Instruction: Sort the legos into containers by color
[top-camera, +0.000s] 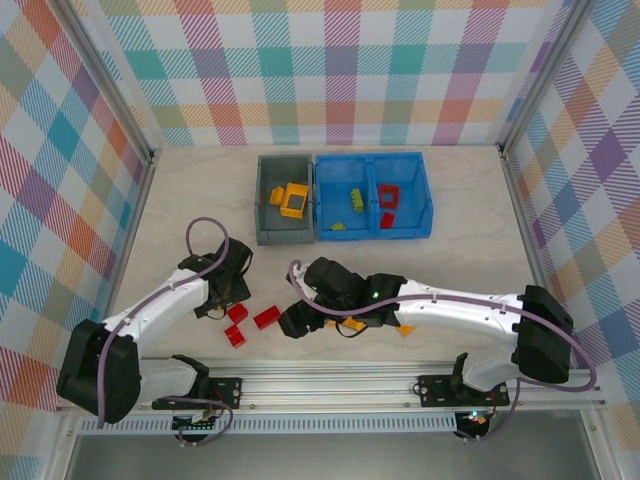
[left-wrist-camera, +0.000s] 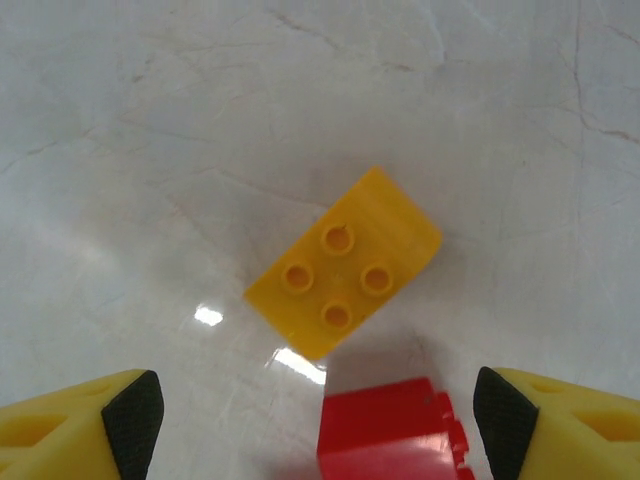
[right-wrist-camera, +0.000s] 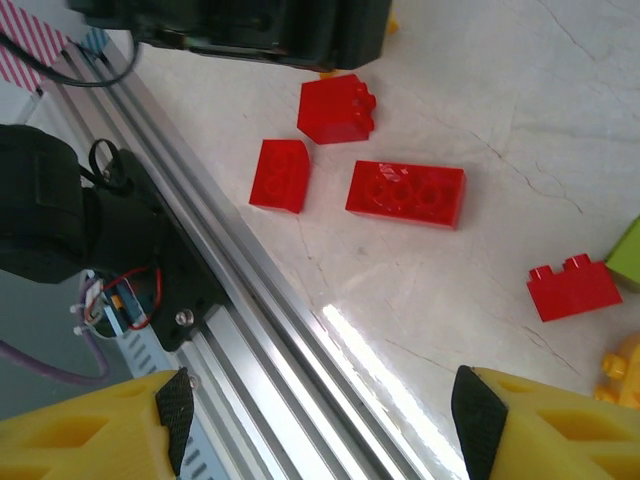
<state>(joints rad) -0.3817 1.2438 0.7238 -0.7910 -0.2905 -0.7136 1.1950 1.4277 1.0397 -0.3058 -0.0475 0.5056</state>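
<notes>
Lego (left-wrist-camera: 343, 262), yellow, studs up, long axis running lower-left to upper-right

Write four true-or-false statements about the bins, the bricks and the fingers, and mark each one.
1. The grey bin holds yellow bricks. True.
2. The left fingers are clamped on a yellow brick. False: the left fingers stand open, and the four-stud yellow brick lies free on the table.
3. Some red bricks lie in the blue bin's right compartment. True.
4. The right fingers hold a red brick. False: the right fingers are open and empty; loose red bricks lie on the table.
</notes>
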